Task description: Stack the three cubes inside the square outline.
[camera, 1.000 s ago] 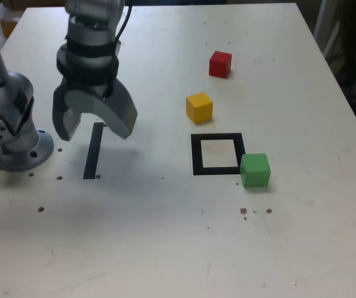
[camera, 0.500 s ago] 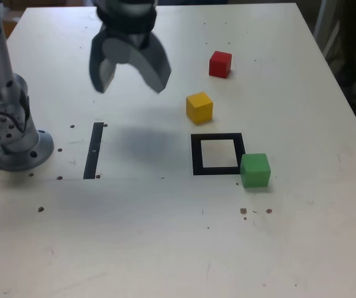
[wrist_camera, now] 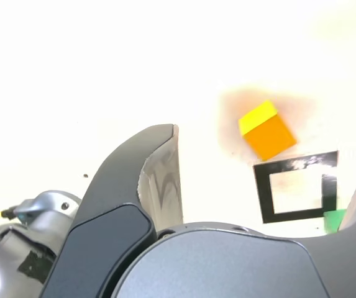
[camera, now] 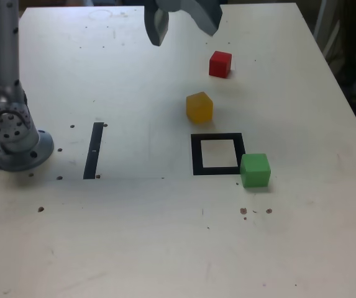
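At the top of the exterior view, my gripper was cut off, fingers apart. A finger partly hid the green cube in the wrist view.

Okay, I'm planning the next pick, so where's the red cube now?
In the exterior view, the red cube sits above and right of the yellow cube.

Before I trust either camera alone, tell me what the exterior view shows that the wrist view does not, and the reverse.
Only the exterior view: the red cube and the narrow black strip.

Only the wrist view: nothing for certain; it adds a close look at the inner face of one gripper finger.

Both: the yellow cube, the black square outline, the green cube, partly hidden in the wrist view, and the open gripper.
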